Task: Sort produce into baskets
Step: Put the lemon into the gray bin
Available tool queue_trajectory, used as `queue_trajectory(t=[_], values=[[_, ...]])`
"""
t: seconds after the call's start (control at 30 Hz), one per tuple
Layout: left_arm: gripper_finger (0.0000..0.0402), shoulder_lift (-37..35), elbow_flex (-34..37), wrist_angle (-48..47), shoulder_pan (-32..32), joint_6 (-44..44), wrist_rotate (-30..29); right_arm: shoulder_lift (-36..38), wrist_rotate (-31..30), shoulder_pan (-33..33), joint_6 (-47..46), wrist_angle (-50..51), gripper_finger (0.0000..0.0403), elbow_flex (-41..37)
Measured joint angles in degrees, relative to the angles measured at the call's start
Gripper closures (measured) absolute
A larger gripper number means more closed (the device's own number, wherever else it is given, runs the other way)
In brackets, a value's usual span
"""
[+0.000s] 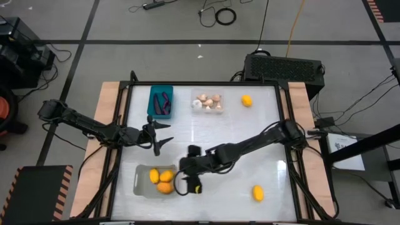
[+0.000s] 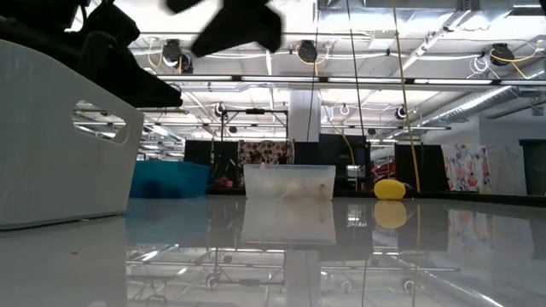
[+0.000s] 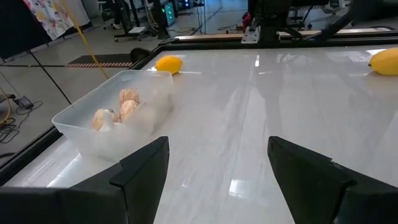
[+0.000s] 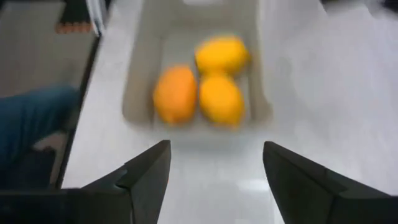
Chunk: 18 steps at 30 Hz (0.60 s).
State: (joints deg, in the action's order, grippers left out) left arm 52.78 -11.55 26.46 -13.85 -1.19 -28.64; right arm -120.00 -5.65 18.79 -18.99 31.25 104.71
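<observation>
The right gripper (image 1: 187, 177) hovers low at the centre of the high view, just beside the right rim of the pale grey basket (image 1: 140, 177). Its fingers are spread with nothing between them, and the wrist view looks past them at three yellow-orange ovals (image 4: 205, 87) lying together in that basket, which suggests the arm is placed for dropping produce there.

The left gripper (image 1: 157, 135) waits left of centre, fingers spread and empty, aimed across the open table past the clear basket (image 3: 112, 118) with its garlic-like bulbs (image 3: 118, 109).

The teal basket (image 1: 160, 100) at upper centre holds dark eggplant pieces (image 1: 165, 103).

Two loose yellow ovals remain: one (image 1: 247, 100) at upper right near the table's far edge, another (image 1: 257, 193) at lower right. The right half of the table gives open room to reach either, the lower one well apart from the baskets.
</observation>
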Motion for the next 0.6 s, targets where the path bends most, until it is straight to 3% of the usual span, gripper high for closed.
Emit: queue_trajectory(t=[0.17,0.33,0.6], values=[[0.0121,0.0,0.0,0.0,0.0,-0.1,0.1,5.1,1.4,1.5,-9.3,17.2,0.0160,0.0],[0.0121,0.0,0.0,0.0,0.0,0.0,0.2,7.3,2.4,4.8,-24.8,31.1,0.0161,0.0],[0.0121,0.0,0.0,0.0,0.0,-1.5,2.1,7.1,11.3,12.2,-42.2,46.8,0.0161,-0.1]])
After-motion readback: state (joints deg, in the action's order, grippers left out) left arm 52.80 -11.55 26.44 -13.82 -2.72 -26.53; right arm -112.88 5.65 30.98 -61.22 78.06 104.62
